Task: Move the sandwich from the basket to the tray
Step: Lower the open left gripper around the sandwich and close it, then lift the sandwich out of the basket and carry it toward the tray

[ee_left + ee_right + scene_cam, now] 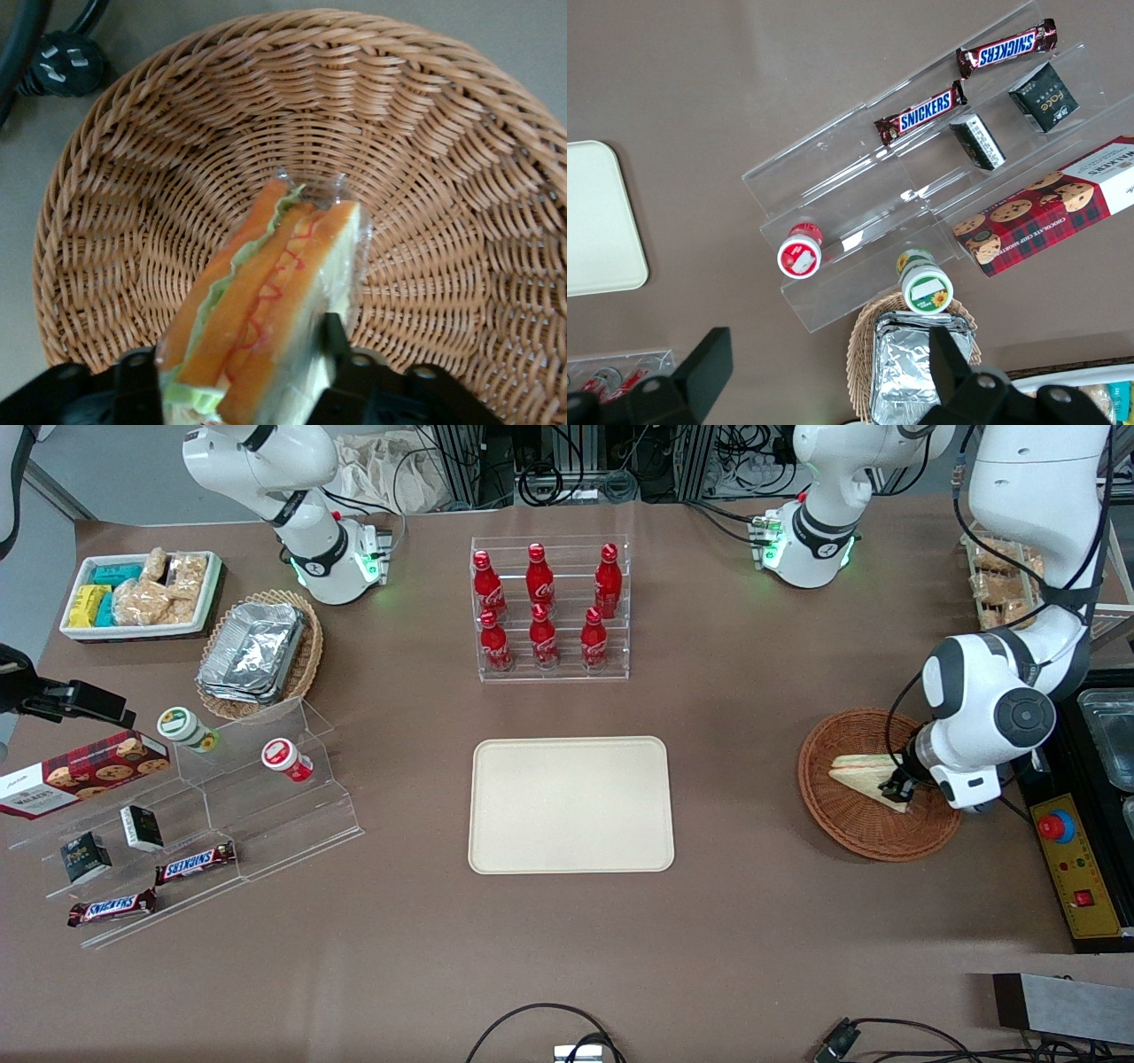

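Bright, even light; soft shadows; wrist view's sandwich [266, 301] slightly blurred.

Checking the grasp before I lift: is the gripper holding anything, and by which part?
Yes: the gripper, down in the basket, is shut on the sandwich, fingers pinching its two bread faces at one end of the wedge.

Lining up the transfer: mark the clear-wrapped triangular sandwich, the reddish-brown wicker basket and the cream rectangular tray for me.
Clear-wrapped triangular sandwich [266, 292]: left wrist view, orange filling edge, between the tool's [239, 372] fingers.
Round reddish-brown wicker basket [850, 824]: front view, bare woven floor.
Flat cream rectangular tray [571, 804]: front view, bare middle.
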Robot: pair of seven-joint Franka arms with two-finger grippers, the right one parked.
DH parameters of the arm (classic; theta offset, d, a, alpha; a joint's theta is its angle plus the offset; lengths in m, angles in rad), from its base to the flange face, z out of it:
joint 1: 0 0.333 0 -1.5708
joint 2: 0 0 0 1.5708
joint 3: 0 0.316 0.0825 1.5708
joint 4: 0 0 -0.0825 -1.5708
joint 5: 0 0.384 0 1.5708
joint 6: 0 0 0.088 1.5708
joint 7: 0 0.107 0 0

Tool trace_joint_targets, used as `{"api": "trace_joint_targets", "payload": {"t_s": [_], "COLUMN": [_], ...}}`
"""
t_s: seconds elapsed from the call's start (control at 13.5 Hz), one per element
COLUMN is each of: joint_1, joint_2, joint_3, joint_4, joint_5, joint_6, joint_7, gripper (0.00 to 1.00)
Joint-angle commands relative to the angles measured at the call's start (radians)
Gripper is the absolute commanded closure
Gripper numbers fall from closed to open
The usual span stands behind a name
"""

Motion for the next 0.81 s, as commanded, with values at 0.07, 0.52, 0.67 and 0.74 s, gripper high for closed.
{"api": "trace_joint_targets", "payload": {"t_s": [0.07,0.52,0.67,0.74], "joint_1": [-0.008,-0.155,-0.174,-0.174], "joint_2": [0.002,0.014,0.034,0.045], "joint_3": [-0.010,-0.045,-0.108,-0.155], "joint_4": [0.108,0.476,0.619,0.680], "joint_5": [0.018,-0.003,-0.034,-0.042], "joint_6": [-0.090,-0.553,-0.686,-0.711], "joint_7": [-0.027,0.154,0.171,0.172], "gripper": [1.00,1.00,1.00,1.00]}}
